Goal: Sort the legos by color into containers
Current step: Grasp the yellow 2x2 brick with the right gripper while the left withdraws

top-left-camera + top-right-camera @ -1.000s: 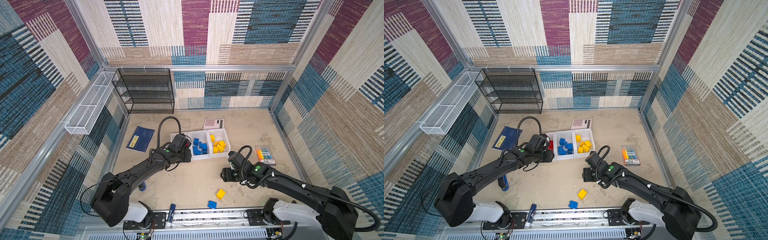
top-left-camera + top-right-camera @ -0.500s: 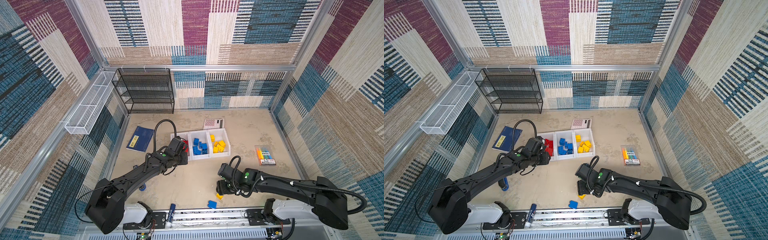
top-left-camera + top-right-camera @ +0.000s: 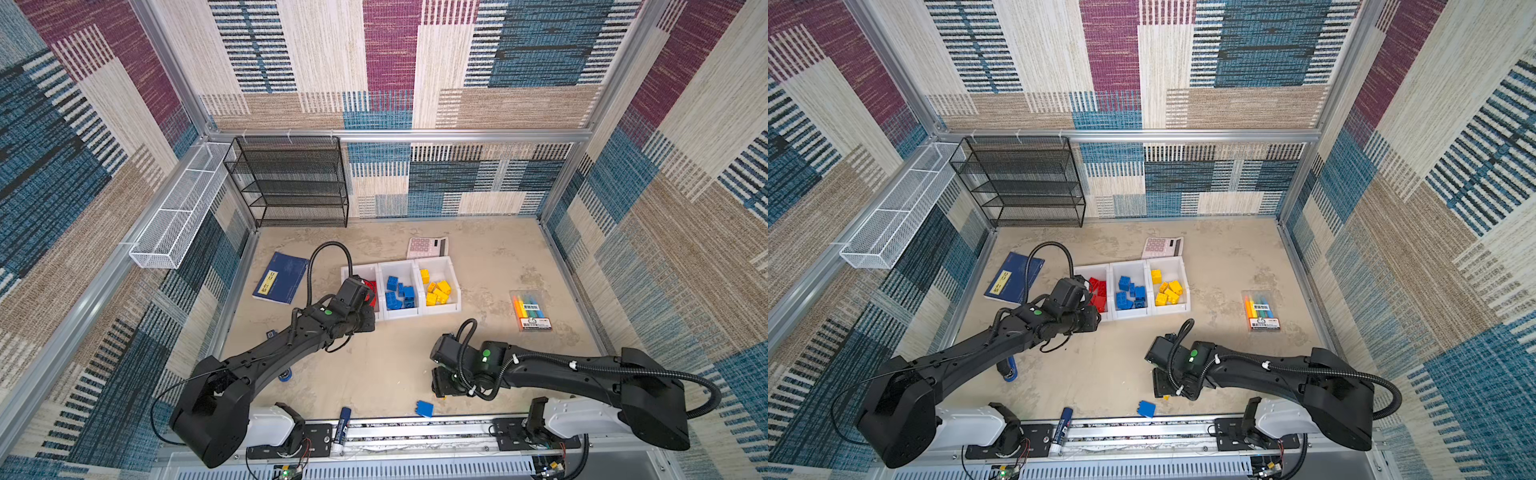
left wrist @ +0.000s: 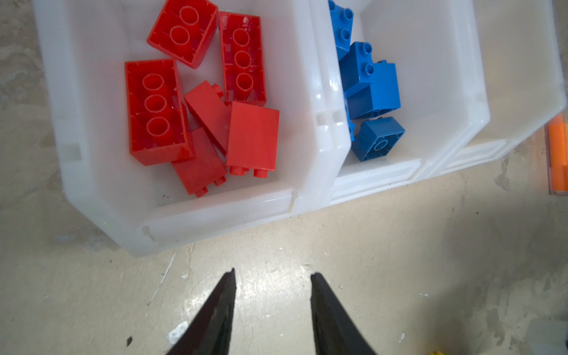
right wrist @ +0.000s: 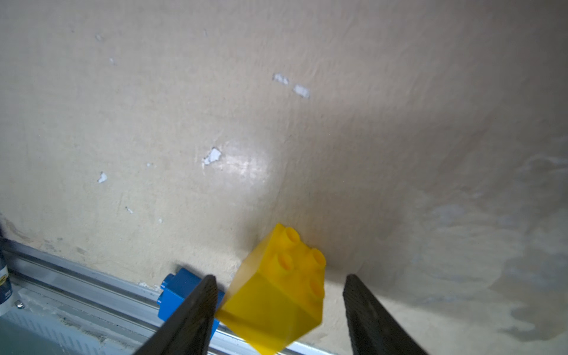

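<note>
Three joined white containers (image 3: 440, 262) (image 3: 1167, 261) hold sorted legos: red legos (image 4: 156, 110), blue legos (image 4: 372, 89), yellow legos (image 3: 438, 291). A yellow lego (image 5: 276, 295) sits tilted between the fingers of my right gripper (image 5: 281, 276). One finger is at its side and a gap shows on the other side, so the gripper is open. In both top views the right gripper (image 3: 444, 382) (image 3: 1163, 386) covers that brick near the front edge. A blue lego (image 3: 424, 408) (image 5: 176, 289) lies beside it by the rail. My left gripper (image 4: 272, 273) (image 3: 368, 322) is open and empty over the floor, just in front of the red bin.
A glue stick (image 3: 344, 419) lies on the front rail (image 3: 415, 432). A blue notebook (image 3: 281, 277) lies left of the bins, a calculator (image 3: 427, 247) behind them and a marker pack (image 3: 532, 309) to the right. A black rack (image 3: 291, 183) and white wire basket (image 3: 178, 212) stand at the back left.
My right gripper has moved toward the front edge and down over the loose yellow lego, its fingers narrowing slightly. My left gripper has drawn back from over the red bin.
</note>
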